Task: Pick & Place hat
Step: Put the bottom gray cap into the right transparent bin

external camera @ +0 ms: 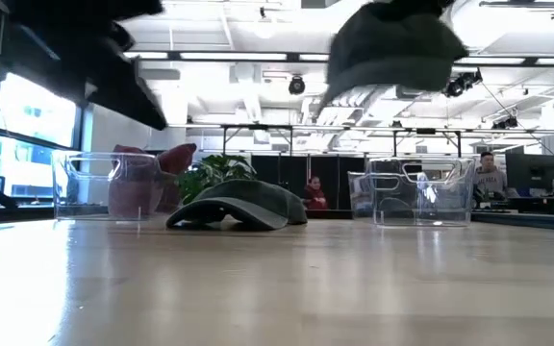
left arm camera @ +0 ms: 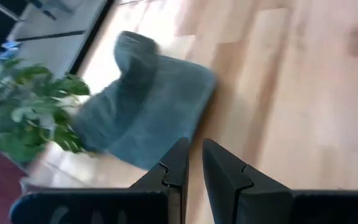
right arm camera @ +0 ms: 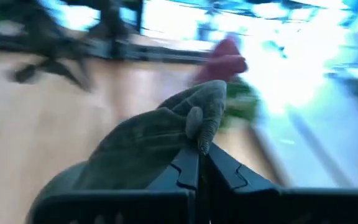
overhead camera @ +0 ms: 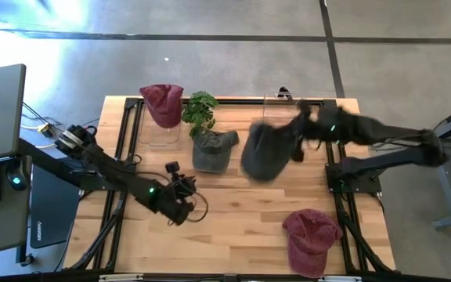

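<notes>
Low view, level across the wooden table [external camera: 277,288]. Grey-green hat [external camera: 239,204] lies flat on the table just left of centre, brim toward the camera. Behind it, a leafy plant [external camera: 214,173]. At 9 o'clock from the hat, a clear bin [external camera: 104,187] holds a maroon hat [external camera: 152,163], partly poking above the rim. At 3 o'clock, well apart, a second clear bin [external camera: 421,192] stands on the table. At 12 to 1 o'clock, a dark grey hat [external camera: 392,48] hangs in the air, clear of the table; whatever holds it is cut off by the frame. A dark arm [external camera: 94,48] crosses at 10 o'clock. A seated person [external camera: 313,195] is behind the table, another [external camera: 489,178] at 3 o'clock.
</notes>
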